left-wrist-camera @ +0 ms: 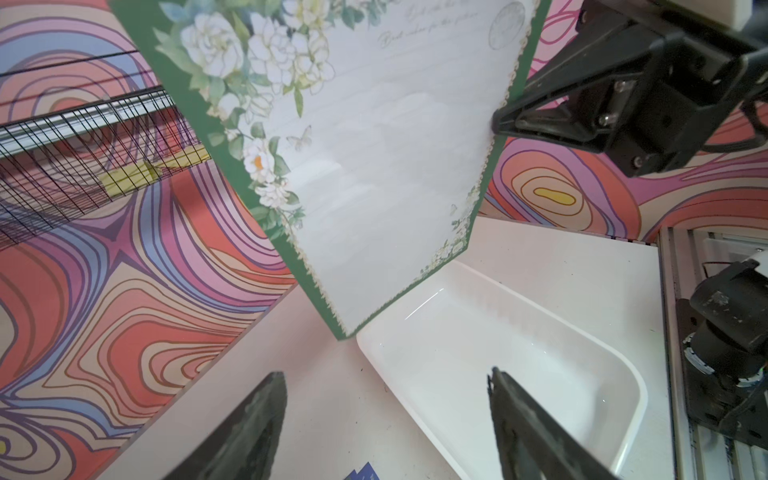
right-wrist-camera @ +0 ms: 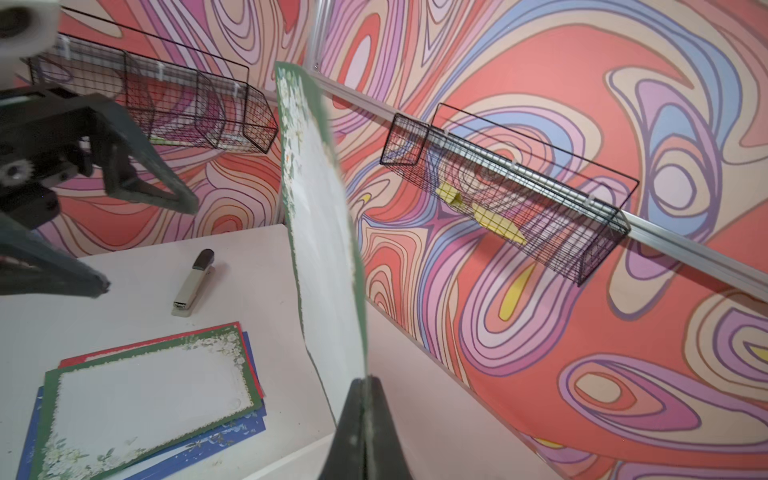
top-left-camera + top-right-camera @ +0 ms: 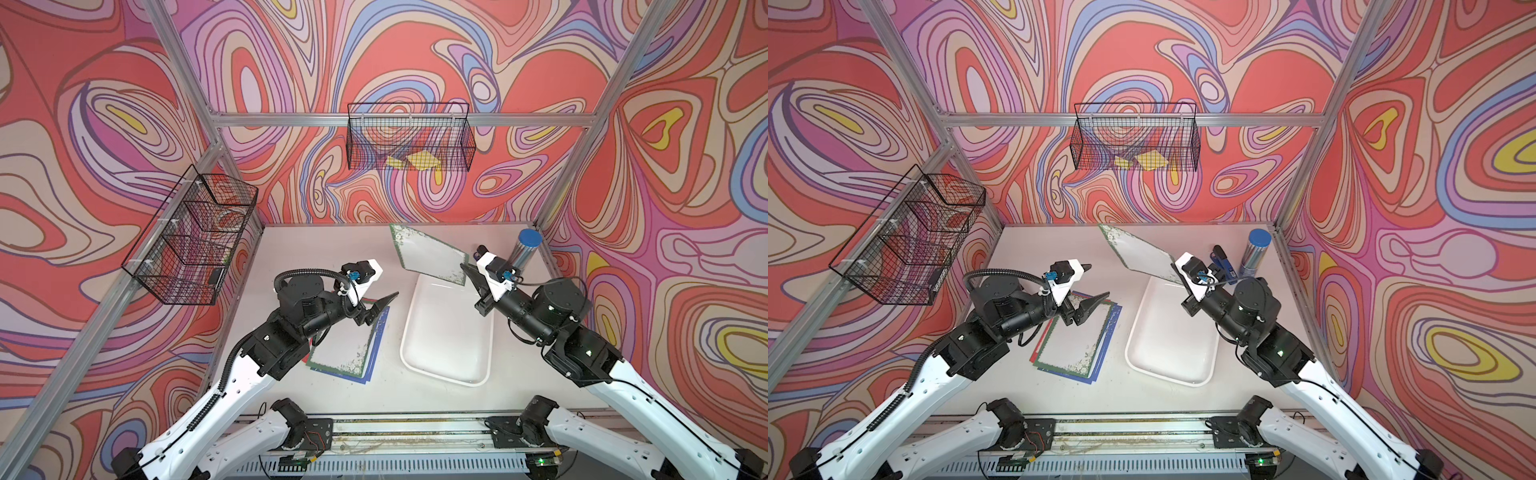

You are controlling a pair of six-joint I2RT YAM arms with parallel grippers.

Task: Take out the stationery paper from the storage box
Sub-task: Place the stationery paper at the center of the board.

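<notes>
The right gripper (image 3: pixel 466 269) is clamped on the edge of a green-bordered stationery paper (image 3: pixel 428 253) and holds it tilted in the air above the far end of the storage box (image 3: pixel 444 336). The box looks empty, so this is probably the last sheet coming out. Next it needs to be carried to the pile of sheets (image 3: pixel 345 353) just beside the box, where the left gripper (image 3: pixel 380 307) hovers, jaws apart and empty.
</notes>
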